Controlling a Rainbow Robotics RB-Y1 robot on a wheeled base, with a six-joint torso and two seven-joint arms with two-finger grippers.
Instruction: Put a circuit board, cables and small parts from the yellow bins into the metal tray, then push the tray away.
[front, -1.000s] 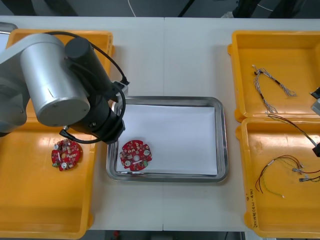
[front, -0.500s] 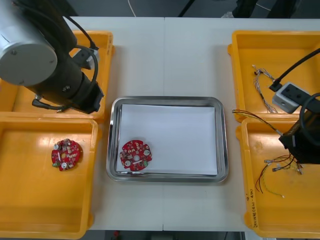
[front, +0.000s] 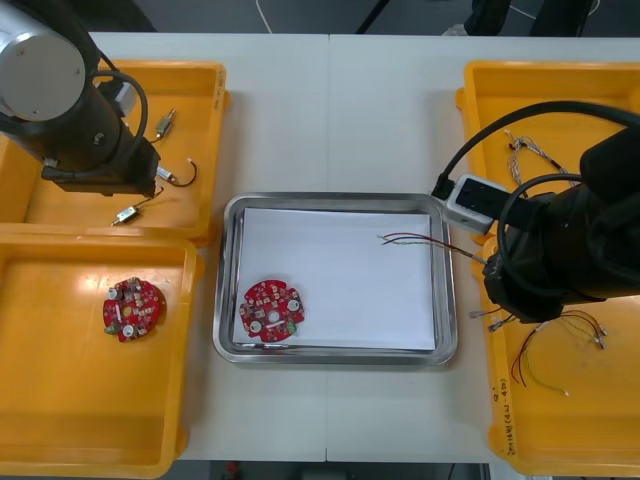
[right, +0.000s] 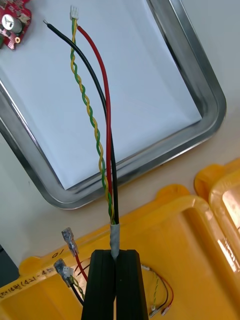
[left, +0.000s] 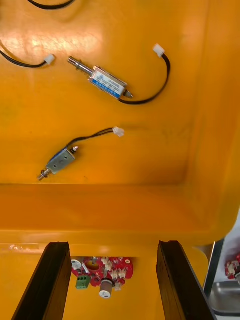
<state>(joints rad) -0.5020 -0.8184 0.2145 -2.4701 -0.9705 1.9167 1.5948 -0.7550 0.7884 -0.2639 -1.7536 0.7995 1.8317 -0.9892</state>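
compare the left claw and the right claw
The left claw is open and empty; the right claw is shut on a cable. The left claw hangs over small metal parts in a yellow bin; the right claw's cable reaches over the metal tray. Both are black.

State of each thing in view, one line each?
left gripper: open, over far left bin.
right gripper: shut on cable bundle, at near right bin's rim.
cable bundle: held, free ends over metal tray.
metal tray: white inside, one circuit board in it.
circuit board: flat, tray's near-left corner.
second circuit board: flat in near left bin.
small metal parts: loose in far left bin.
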